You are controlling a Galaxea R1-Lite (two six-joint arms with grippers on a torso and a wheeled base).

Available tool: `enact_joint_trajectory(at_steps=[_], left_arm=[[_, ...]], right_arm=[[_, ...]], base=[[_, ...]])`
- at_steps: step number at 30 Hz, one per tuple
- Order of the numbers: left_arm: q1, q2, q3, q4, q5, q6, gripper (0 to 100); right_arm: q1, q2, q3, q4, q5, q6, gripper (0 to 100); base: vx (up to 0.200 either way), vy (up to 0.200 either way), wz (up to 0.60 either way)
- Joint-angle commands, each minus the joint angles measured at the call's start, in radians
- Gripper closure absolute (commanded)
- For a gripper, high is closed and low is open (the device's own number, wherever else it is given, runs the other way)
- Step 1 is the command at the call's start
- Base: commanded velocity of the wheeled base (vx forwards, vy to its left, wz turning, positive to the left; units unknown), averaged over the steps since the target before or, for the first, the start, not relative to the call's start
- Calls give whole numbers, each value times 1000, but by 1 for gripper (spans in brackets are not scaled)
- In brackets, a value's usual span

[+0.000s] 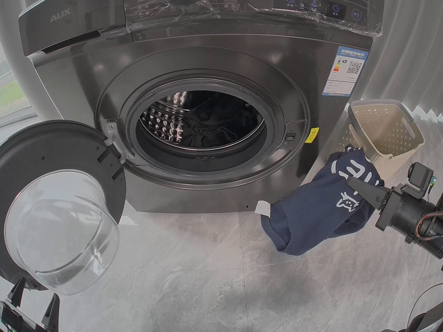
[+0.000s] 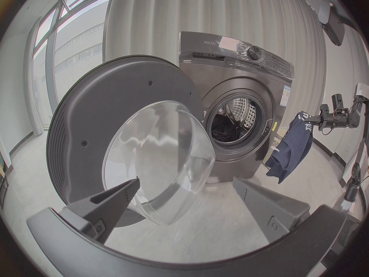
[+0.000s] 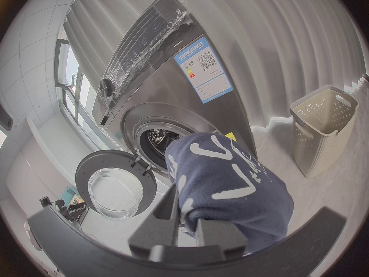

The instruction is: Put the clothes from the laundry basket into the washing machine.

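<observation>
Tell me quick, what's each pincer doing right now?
Left pincer: open, holding nothing.
Right pincer: shut on the navy garment.

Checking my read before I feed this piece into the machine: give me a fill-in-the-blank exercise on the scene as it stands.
1. The navy garment hangs from the right hand, which is ____ on it.
2. The door of the washing machine stands ____.
3. Dark clothing lies inside the machine's ____.
4. The left hand holds ____.
Missing words: shut, open, drum, nothing.
</observation>
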State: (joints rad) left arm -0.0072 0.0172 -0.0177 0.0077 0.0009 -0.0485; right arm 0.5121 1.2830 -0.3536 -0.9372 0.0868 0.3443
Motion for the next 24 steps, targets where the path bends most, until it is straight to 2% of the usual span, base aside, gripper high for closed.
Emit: enact_joint_trajectory(at_steps=[1,14,17,24], left_arm=[[0,-16,16,0,1,-1,0],[0,-16,16,0,1,-1,0],[0,-16,16,0,1,-1,0],[0,-16,16,0,1,-1,0]], right_arm=[[22,-7,27,3,-1,-1,100],[28,-8,41,2,-1,-2,100],[29,-8,39,2,1,-1,100],[39,-4,47,3,1,-2,100]], base=[[0,0,0],[0,0,0],[0,0,600],[0,0,0]])
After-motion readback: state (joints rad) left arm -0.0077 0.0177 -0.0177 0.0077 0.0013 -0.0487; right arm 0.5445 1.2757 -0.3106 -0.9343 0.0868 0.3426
